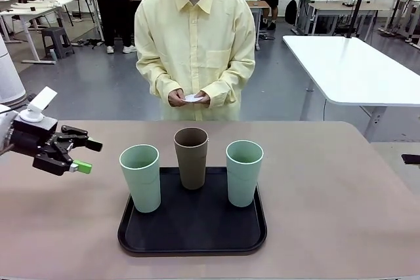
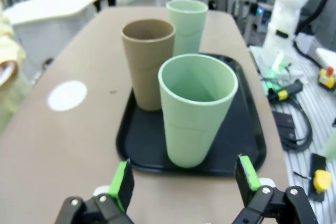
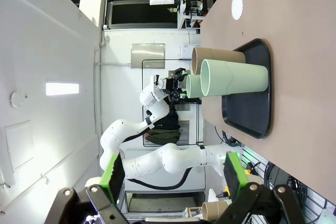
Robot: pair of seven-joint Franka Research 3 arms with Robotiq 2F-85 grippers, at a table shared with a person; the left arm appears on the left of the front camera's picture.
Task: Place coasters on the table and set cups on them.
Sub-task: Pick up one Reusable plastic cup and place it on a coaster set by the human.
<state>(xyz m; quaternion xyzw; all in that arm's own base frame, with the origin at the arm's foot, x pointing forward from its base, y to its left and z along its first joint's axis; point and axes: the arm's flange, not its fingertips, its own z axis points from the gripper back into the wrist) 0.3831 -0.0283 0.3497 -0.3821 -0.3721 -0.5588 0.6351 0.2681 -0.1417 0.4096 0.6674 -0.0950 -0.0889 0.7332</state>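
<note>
My left gripper (image 1: 88, 155) hangs released over the table's (image 1: 328, 195) left edge, and my right gripper (image 3: 173, 174) is likewise spread, grasping nothing. Three cups (image 1: 191, 157) stand on the black tray (image 1: 190, 239) at the near edge. One coaster (image 2: 67, 95) lies toward the far edge, with more white ones in the person's hands (image 1: 190, 98).

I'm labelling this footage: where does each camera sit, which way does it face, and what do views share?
Front: between the arms, facing the person across the table; left claw shows.
Left wrist: behind its own fingers, facing cups on the tray.
Right wrist: rolled sideways, behind the right claw, facing the left arm across the table.
Shared: tray and cups, in all three.
</note>
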